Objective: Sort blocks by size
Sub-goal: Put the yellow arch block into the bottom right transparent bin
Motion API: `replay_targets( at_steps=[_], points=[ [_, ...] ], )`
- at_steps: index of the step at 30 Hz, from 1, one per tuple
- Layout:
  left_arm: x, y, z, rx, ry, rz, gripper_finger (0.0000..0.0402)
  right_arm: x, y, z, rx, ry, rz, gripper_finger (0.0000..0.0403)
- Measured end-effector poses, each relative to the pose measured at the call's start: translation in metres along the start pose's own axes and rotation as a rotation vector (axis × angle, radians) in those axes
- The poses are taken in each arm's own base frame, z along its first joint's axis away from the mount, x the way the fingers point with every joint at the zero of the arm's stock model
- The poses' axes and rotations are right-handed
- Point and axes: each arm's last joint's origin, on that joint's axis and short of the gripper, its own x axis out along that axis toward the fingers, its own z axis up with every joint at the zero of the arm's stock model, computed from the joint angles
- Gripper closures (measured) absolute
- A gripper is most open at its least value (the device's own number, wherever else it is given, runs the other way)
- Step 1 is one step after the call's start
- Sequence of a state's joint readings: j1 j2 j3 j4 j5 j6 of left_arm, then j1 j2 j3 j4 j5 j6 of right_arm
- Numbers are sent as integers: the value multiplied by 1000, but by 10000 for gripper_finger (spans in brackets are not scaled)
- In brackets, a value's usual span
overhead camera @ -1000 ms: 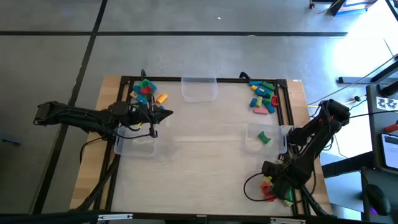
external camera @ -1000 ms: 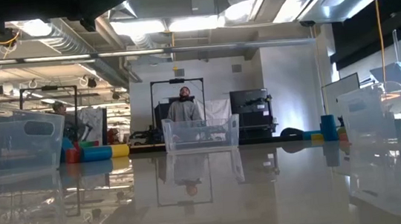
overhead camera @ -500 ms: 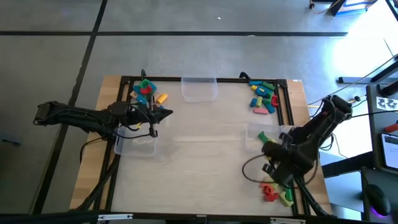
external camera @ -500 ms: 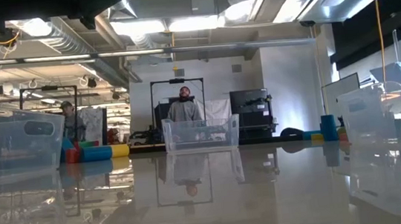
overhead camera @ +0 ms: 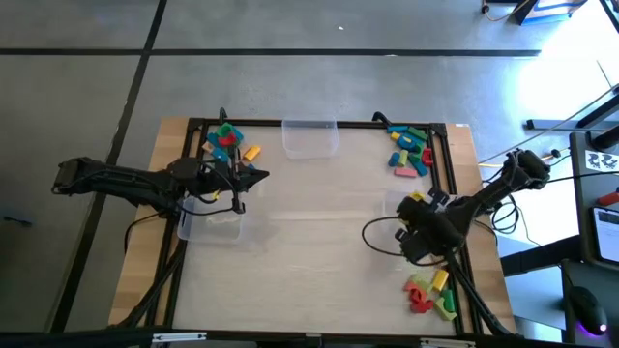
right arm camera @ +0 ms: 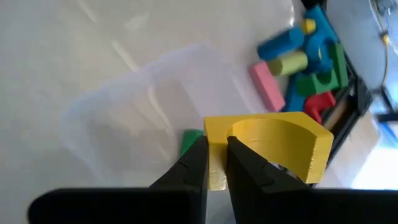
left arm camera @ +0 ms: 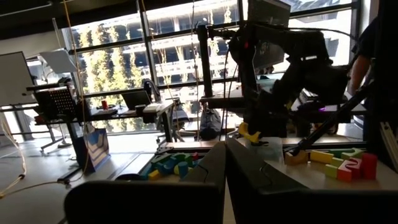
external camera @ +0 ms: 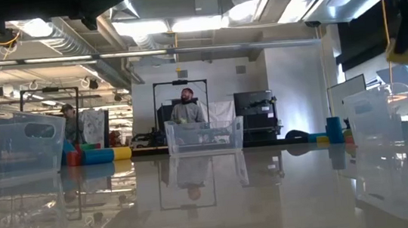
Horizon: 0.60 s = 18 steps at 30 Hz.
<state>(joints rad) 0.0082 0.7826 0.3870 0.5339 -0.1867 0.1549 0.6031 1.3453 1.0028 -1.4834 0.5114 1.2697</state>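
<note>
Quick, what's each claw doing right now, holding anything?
Left claw: closed, empty, near the far-left block pile.
Right claw: closed on a yellow arch block, above the clear bin with the green block.

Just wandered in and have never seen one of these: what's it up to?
It is sorting toy blocks into clear bins. The right gripper holds a yellow arch block over the right-hand bin, where a green block already lies. The left gripper waits shut above the left bin. Unsorted piles remain at the far left, far right and near right.
</note>
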Motion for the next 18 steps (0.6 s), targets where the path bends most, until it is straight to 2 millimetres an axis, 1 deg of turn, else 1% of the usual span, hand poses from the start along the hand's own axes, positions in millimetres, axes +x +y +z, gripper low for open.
replay_targets(
  at_steps=[5, 9, 15, 18],
  points=[
    [0, 0, 0, -1, 0, 0, 398, 32, 4, -8, 7, 135, 17, 358],
    [0, 0, 0, -2, -1, 0, 398, 50, 6, -12, 40, 180, 27, 358],
    [0, 0, 0, -1, -1, 0, 398, 62, 6, -11, 87, 203, 40, 354],
    [0, 0, 0, -3, -1, 0, 398, 64, 5, -8, 109, 210, 37, 338]
  ],
)
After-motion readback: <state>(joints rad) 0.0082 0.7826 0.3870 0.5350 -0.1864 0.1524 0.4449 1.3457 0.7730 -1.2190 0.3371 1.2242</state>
